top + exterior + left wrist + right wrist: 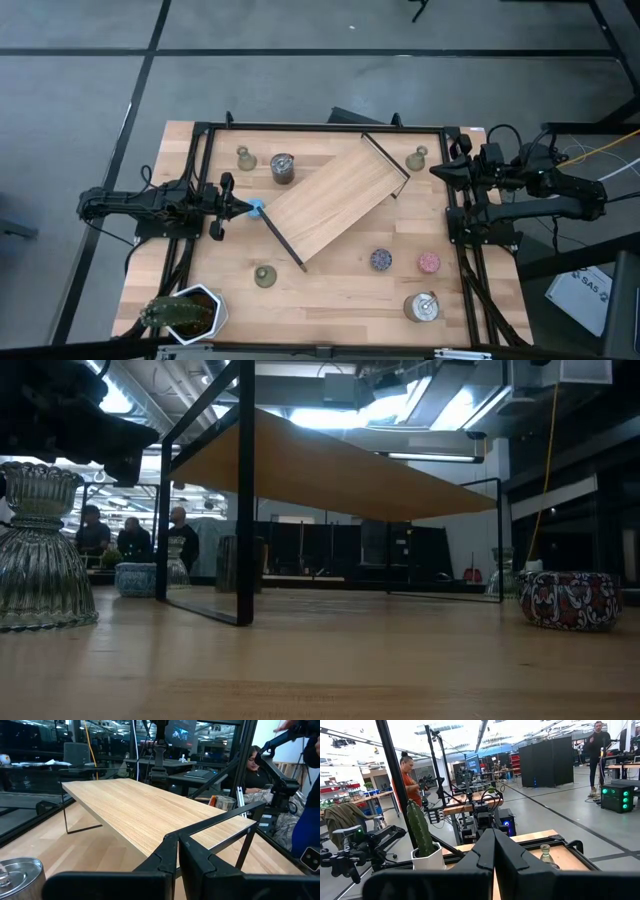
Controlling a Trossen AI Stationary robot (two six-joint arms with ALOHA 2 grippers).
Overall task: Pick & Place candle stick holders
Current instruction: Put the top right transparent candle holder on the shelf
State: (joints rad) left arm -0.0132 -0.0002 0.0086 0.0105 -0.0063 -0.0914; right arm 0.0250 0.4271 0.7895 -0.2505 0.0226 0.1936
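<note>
— What do you have on the worktop (340,285)?

— You have pale planked wood inside a black metal frame. A long wooden shelf board (335,197) on thin black legs runs diagonally across the centre of the high view. Three candle stick holders sit around it: one (246,158) at upper left, one (417,159) at upper right by the board's end, one (264,275) at lower left. Each is dull olive, bell-shaped, with a wide round base and a narrow neck.

— And the rest?

— A round silver tin (282,168) stands just beside the upper-left holder, another (423,306) at lower right. Two glittery pucks, purple (381,260) and pink (429,263), lie near it. A cactus in a white angular pot (187,312) fills the lower left corner.

— What are your grippers doing?

— Your left gripper (247,208) sits at centre left, fingers pressed together, pinching nothing, its tip close to the board's lower end. Your right gripper (437,171) sits at upper right, near the upper-right holder but apart from it, also pressed together and empty.
</note>
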